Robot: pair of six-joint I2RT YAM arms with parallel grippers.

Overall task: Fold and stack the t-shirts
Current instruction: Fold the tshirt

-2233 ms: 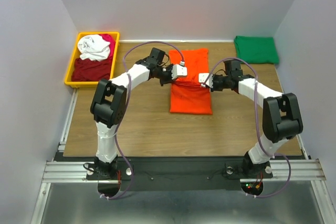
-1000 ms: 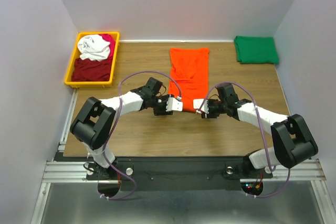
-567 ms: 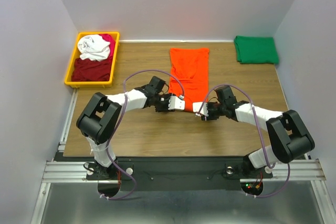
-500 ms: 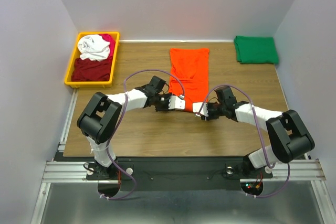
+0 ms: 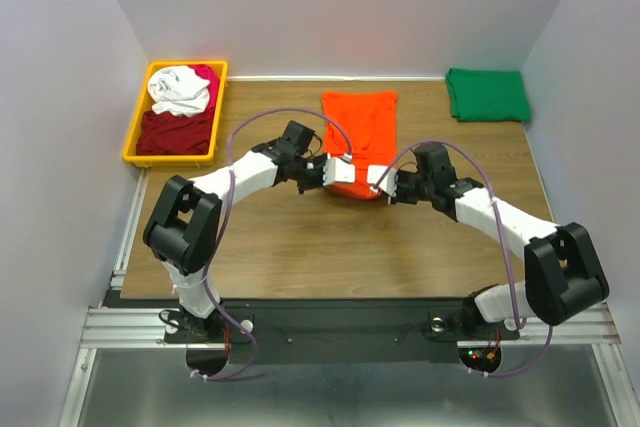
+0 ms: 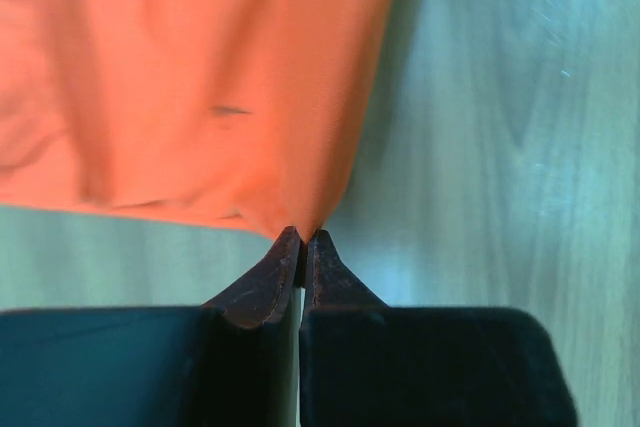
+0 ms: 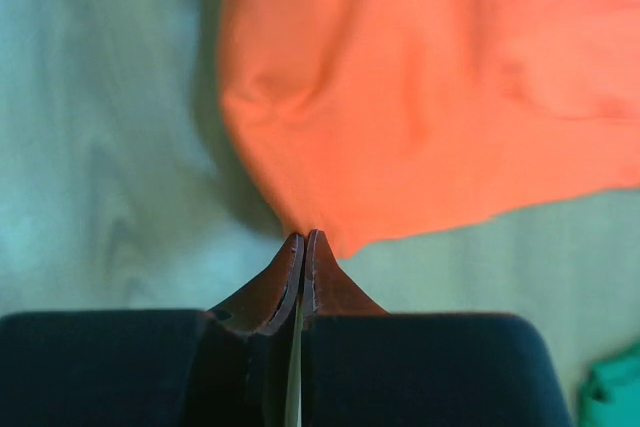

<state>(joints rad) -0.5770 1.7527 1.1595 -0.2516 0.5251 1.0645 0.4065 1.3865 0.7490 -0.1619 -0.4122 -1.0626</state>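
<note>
The left gripper (image 5: 338, 169) has its jaws pinched together on the near left corner of the orange t-shirt (image 5: 360, 132). In the left wrist view the dark fingertips (image 6: 290, 252) meet with no gap between them, and the cloth's corner runs right down into the point where they close. The right gripper (image 5: 378, 180) is likewise closed tight, its tips meeting at the near right corner of the same shirt. In the right wrist view the orange t-shirt (image 7: 430, 97) comes down to the closed tips, its corner lying on their right side. Between the two grippers the shirt's near hem hangs in a shallow curve. Ahead of both pairs of fingers the cloth stretches away as a long narrow strip on the wooden table (image 5: 300, 247), towards the far wall. From the left gripper the orange t-shirt (image 6: 200, 77) spreads forward and to its right, with bare wood to its left. Far ahead of the right gripper and out to its right lies the dark green t-shirt (image 5: 487, 94), folded flat in the table's corner, well apart from the orange one. Ahead of the left gripper and out to its left stands the yellow bin (image 5: 132, 132), holding a white t-shirt (image 5: 180, 89), a dark red t-shirt (image 5: 178, 132) and a bit of magenta cloth (image 5: 207, 75).
</note>
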